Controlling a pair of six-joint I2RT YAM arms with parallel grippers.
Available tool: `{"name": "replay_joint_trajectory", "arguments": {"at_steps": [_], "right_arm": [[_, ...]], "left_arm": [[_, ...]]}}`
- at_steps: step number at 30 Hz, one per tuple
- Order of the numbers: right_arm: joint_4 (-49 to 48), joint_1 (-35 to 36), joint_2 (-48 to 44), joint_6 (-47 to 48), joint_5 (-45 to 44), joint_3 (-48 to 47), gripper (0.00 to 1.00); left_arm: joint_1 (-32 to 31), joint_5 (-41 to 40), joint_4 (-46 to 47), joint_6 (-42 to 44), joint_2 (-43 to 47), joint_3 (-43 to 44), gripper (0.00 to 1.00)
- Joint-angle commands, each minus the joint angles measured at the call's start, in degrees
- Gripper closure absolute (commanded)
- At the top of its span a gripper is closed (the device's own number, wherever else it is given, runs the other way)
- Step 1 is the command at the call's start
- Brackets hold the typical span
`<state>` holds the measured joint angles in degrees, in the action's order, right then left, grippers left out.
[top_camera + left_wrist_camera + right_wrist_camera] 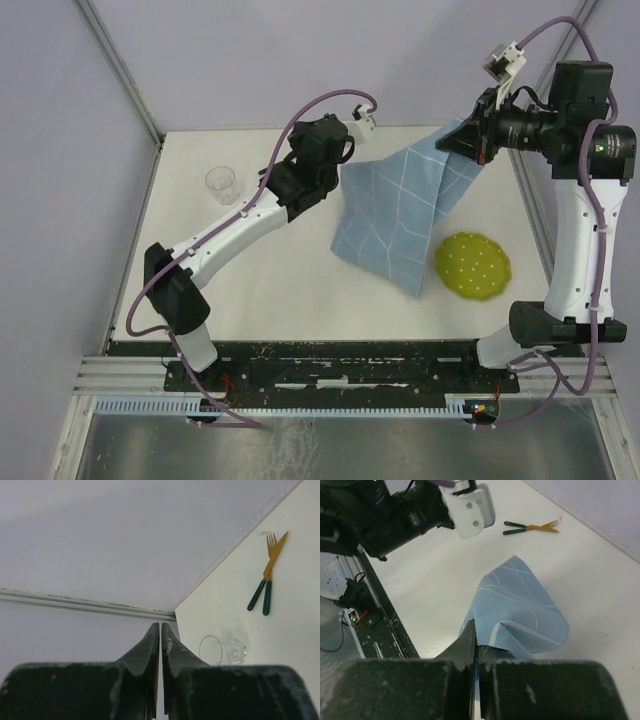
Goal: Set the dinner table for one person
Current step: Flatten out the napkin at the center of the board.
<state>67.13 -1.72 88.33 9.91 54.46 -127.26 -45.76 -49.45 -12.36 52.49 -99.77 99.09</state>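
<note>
The off-white dinner table [270,290] bears a clear glass [222,183] at the far left and a yellow-green dotted plate [472,265] at the right. My right gripper [468,140] is shut on a corner of the light-blue gridded cloth [400,210] and holds it raised; its low end drapes down to the table. In the right wrist view the cloth [520,600] hangs from the gripper [475,630]. My left gripper [292,178] is shut and empty, left of the cloth, pointing at the glass [220,650]. A gold fork and knife [267,575] with green handles lie together.
The fork and knife also show in the right wrist view [530,527], beyond the cloth; the top view hides them. Lilac walls close the table at the back and sides. A black rail [330,365] with the arm bases runs along the near edge.
</note>
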Motion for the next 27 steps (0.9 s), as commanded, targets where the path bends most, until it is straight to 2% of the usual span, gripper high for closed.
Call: {"name": "replay_joint_trajectory", "arguments": {"at_steps": [1, 7, 11, 15, 19, 22, 27], "right_arm": [[6.06, -0.06, -4.84, 8.24, 3.41, 0.35, 0.98], [-0.32, -0.29, -10.69, 4.84, -6.25, 2.14, 0.98], [-9.21, -1.61, -11.21, -2.4, -16.82, 5.26, 0.98], [-14.3, -2.96, -10.09, -6.63, -23.02, 4.85, 0.98], [-15.77, -3.12, -6.8, -7.99, -31.37, 1.07, 0.98], [-17.03, -3.27, -4.26, -8.17, -41.81, -1.13, 0.98], [-20.8, -3.51, -3.89, -6.2, -54.13, -0.63, 0.98]], "left_arm": [[-0.08, -1.22, 0.56, -2.86, -0.4, 3.33, 0.89], [-0.12, -1.53, -1.52, -4.58, -1.68, 4.81, 0.89], [-0.21, -1.23, -1.48, -4.59, -1.81, 4.54, 0.89], [-0.26, -1.17, -1.44, -4.5, -2.51, 5.43, 0.89], [-0.32, -0.97, -1.44, -4.31, -2.43, 5.36, 0.89], [-0.34, -0.76, -1.44, -4.09, -2.0, 5.2, 0.89], [-0.3, -0.69, -1.61, -4.02, -1.34, 4.63, 0.89]]}}
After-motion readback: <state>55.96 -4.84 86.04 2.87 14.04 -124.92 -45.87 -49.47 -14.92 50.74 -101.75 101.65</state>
